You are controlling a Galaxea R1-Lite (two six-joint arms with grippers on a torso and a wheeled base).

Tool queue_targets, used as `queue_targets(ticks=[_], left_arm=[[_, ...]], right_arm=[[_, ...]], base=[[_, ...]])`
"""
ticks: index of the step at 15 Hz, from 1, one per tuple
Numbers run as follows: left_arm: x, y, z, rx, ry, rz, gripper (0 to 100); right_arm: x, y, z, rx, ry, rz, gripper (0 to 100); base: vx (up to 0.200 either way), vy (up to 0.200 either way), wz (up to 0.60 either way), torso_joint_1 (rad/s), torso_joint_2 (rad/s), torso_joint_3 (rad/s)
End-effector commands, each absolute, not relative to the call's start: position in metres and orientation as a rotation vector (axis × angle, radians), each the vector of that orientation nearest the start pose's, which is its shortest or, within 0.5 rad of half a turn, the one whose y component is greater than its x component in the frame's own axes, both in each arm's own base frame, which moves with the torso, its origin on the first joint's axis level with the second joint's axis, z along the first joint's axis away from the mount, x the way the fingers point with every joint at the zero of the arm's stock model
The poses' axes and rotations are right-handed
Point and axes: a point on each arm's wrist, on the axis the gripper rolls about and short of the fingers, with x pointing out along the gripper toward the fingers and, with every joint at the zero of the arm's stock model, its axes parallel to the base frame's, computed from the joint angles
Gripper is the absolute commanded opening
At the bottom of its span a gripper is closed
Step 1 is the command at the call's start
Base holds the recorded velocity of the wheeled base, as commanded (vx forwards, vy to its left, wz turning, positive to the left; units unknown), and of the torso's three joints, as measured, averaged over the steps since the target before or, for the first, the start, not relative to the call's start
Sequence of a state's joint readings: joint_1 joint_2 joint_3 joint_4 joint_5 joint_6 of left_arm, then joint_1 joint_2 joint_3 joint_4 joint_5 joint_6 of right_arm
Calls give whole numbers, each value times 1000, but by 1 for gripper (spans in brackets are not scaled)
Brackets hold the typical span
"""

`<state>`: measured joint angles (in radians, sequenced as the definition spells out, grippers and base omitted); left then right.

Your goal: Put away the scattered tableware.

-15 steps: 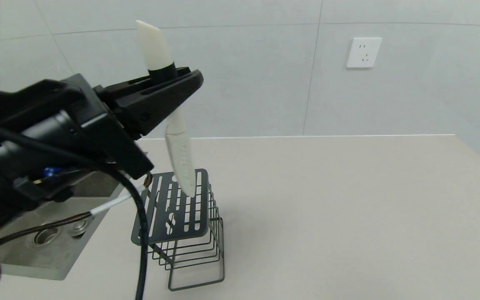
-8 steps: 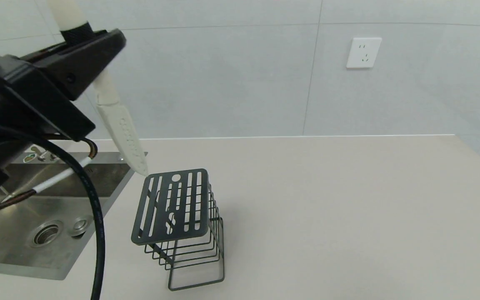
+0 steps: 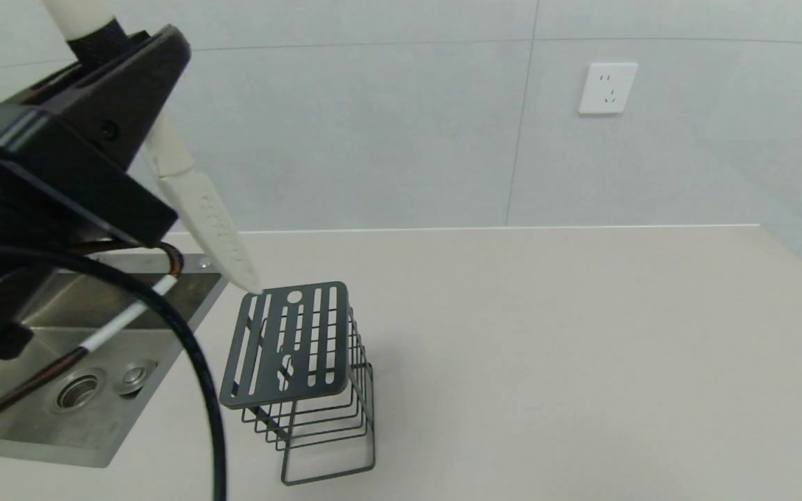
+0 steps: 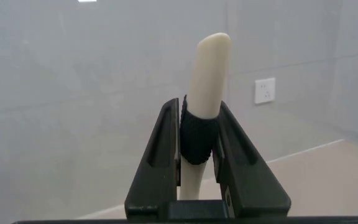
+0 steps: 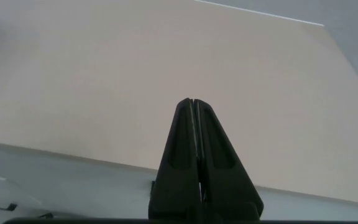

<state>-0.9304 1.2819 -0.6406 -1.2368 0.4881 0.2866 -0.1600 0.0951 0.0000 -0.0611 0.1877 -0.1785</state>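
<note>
Left pincer (image 3: 138, 83) is clamped on the handle of the white knife (image 3: 209, 223), right around the black band. The blade hangs down at a slant and its tip sits at the far corner of the rack (image 3: 289, 344), on the sink side. From the head view I can't tell whether the tip is touching the slotted top or just above it.

My worry is that slant. The slots run straight down, so if I lower the knife like this I think the tip lands on the metal between slots instead of going in. The rack looks like light wire and could skid or tip over on the bench (image 3: 547, 348). The handle might also twist in the grip if the tip snags. The sink (image 3: 39, 362) is just beside the rack, so a slipped knife probably ends up in there.

The arm's black cable (image 3: 199, 376) loops down just left of the rack in my view, which leaves the rack clear to see. The right pincer (image 5: 193, 124) is closed on nothing and hangs over bare bench. There's also a wall socket (image 3: 608, 87) well behind, not in the way.
</note>
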Motion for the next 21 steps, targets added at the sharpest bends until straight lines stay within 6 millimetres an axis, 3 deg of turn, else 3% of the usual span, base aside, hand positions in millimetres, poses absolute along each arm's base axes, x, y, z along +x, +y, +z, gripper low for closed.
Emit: queue_targets(ticks=[1, 3, 6, 10, 12, 17, 21], left_arm=[[136, -186, 269, -118, -449, -338, 0], [141, -191, 263, -101, -429, -304, 0], [172, -183, 250, -85, -421, -172, 0], [183, -176, 246, -39, -423, -55, 0], [189, -186, 236, -5, -389, -30, 0], [199, -209, 249, -64, -424, -30, 0], [200, -211, 246, -61, -408, -10, 0]], right_arm=[[-14, 7, 84, -173, 35, 28, 0], [-14, 7, 84, -173, 35, 28, 0], [-14, 7, 84, -173, 34, 28, 0], [-14, 7, 84, -173, 34, 29, 0], [-14, 7, 84, -173, 34, 29, 0], [-14, 7, 84, -173, 35, 29, 0], [-14, 7, 84, -173, 34, 31, 0]], base=[[0, 0, 0, 0, 0, 0], [0, 0, 0, 0, 0, 0], [0, 0, 0, 0, 0, 0], [0, 0, 0, 0, 0, 0], [0, 0, 0, 0, 0, 0], [0, 0, 0, 0, 0, 0], [0, 0, 0, 0, 0, 0]])
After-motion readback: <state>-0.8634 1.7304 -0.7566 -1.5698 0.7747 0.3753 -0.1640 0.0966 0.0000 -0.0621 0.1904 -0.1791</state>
